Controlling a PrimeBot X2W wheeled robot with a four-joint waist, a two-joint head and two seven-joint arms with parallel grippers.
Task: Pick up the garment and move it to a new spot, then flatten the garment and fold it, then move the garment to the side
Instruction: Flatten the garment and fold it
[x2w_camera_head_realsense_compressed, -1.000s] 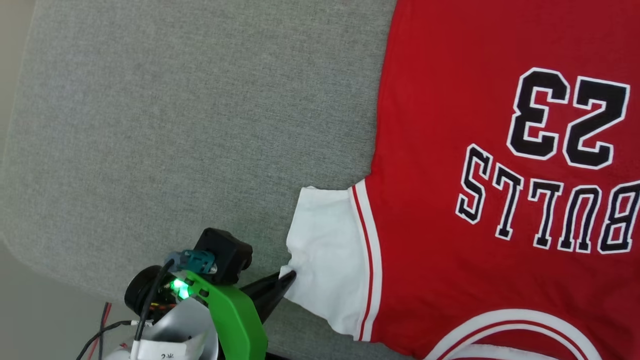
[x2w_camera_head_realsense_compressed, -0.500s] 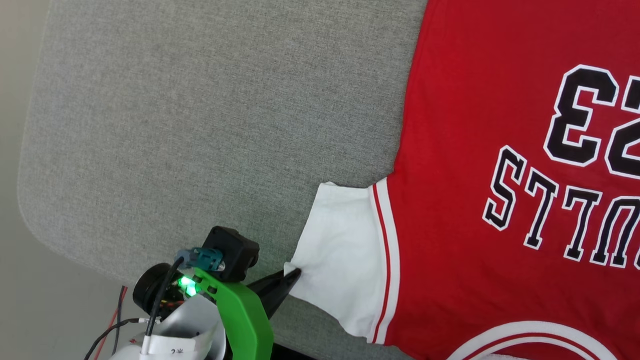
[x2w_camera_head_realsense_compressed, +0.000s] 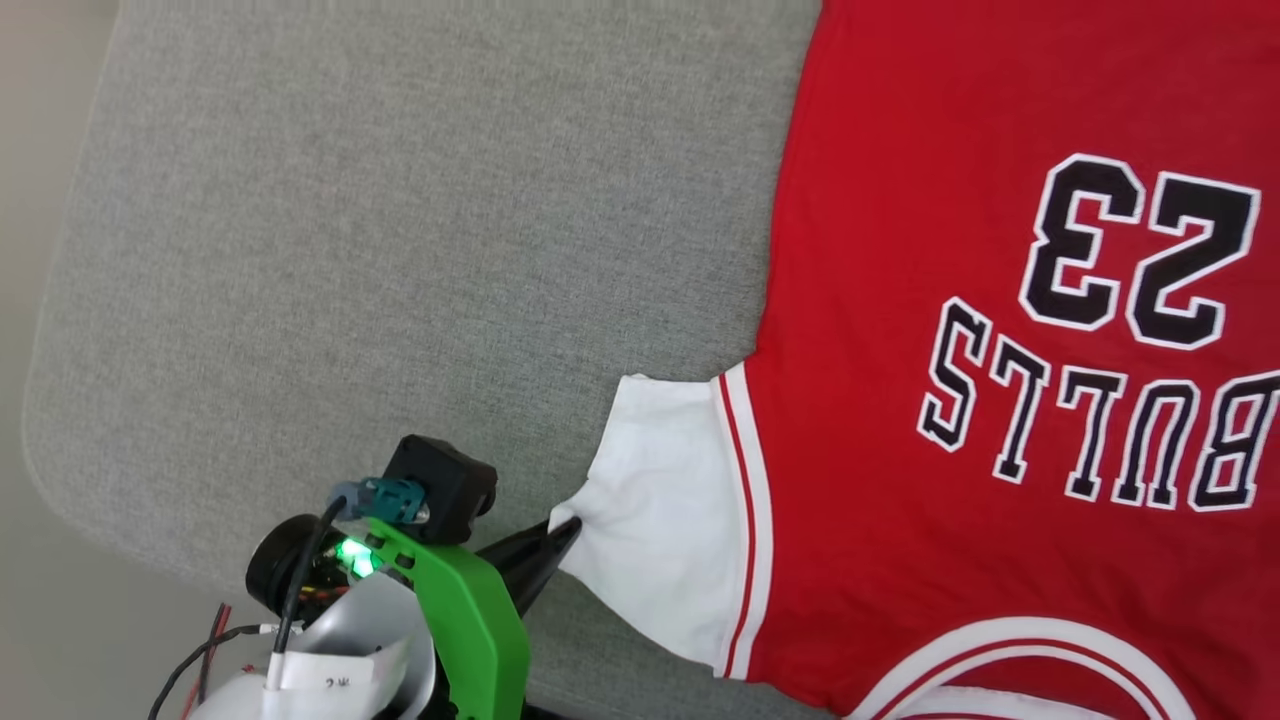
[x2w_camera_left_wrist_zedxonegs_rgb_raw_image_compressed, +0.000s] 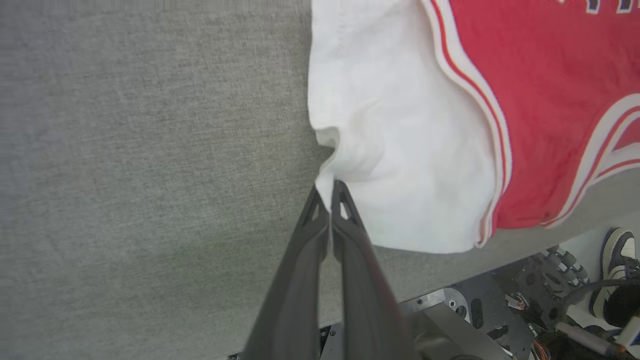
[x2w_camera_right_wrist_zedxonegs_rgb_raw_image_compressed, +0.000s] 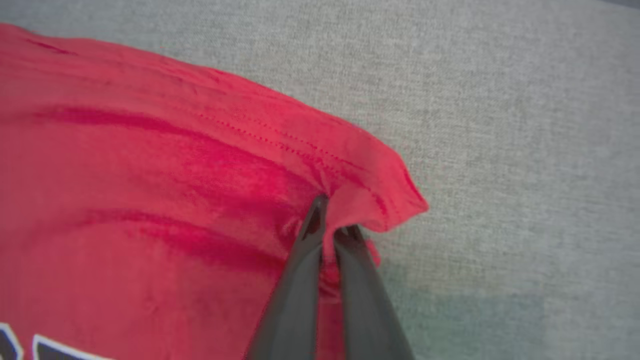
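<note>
Garment (x2w_camera_head_realsense_compressed: 900, 300) edges pinched in both jaws, grey pad (x2w_camera_head_realsense_compressed: 400, 250) leftward

There was one red jersey shirt (x2w_camera_head_realsense_compressed: 900, 150), with one white sleeve (x2w_camera_head_realsense_compressed: 660, 520) in sight and two black numerals (x2w_camera_head_realsense_compressed: 1075, 245) on its chest. One grey fabric-covered counter (x2w_camera_head_realsense_compressed: 400, 250) was there. Two hands were counted, the left hand (x2w_camera_left_wrist_zedxonegs_rgb_raw_image_compressed: 328, 189) and the right hand (x2w_camera_right_wrist_zedxonegs_rgb_raw_image_compressed: 334, 216), each with two long dark fingers (x2w_camera_left_wrist_zedxonegs_rgb_raw_image_compressed: 295, 280). One black-and-white sneaker (x2w_camera_left_wrist_zedxonegs_rgb_raw_image_compressed: 615, 255) showed.

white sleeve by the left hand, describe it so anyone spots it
On the grey fabric tabletop lies a red jersey with a black 23. From its left edge juts a short white sleeve, pinched by the left hand. Unlike the red body, it is plain white.
</note>
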